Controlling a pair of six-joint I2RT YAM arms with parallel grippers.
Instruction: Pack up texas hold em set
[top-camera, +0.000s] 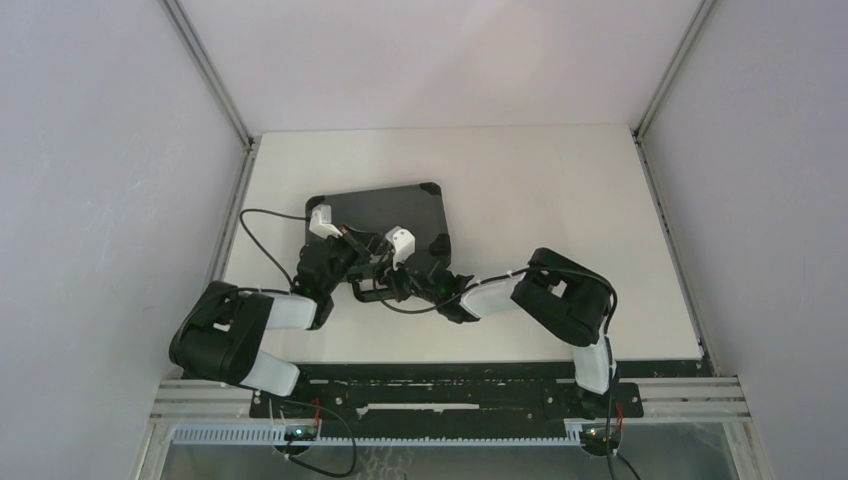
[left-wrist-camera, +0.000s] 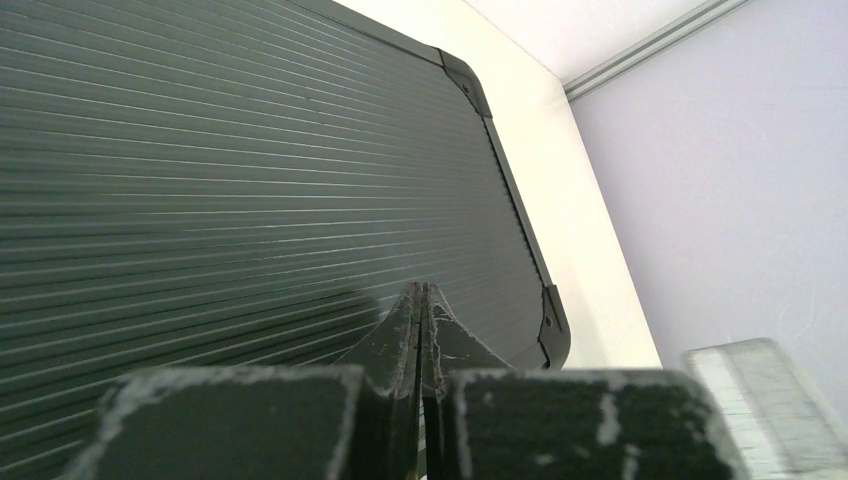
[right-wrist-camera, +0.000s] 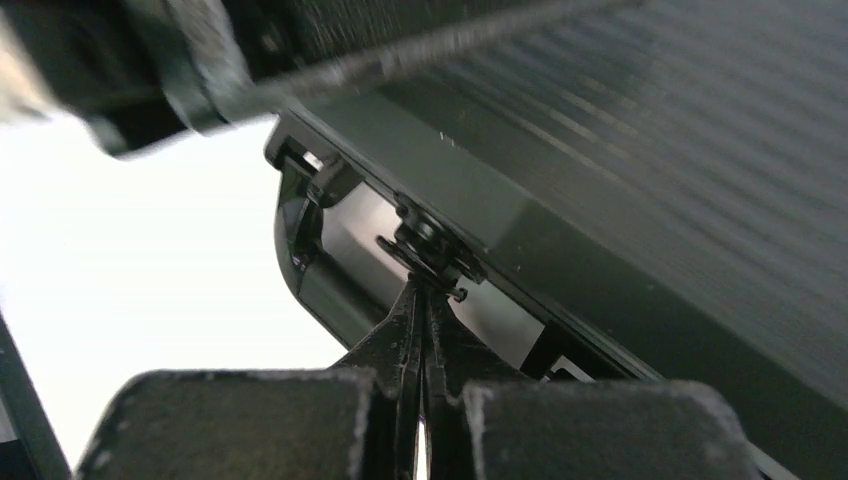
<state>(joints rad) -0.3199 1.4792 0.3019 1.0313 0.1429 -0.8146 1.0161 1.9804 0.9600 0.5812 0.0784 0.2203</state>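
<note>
The closed black briefcase is lying on the desk. The left tool, jaws together and empty, is pointing across its ribbed lid. The right tool, likewise closed on nothing, is sitting right at its near-edge handle.

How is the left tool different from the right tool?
The left tool sits over the ribbed lid of the case; the right tool sits at its front edge. The left tool points across the lid toward a far corner; the right tool points at the handle's mount. Both are shut and empty.
</note>
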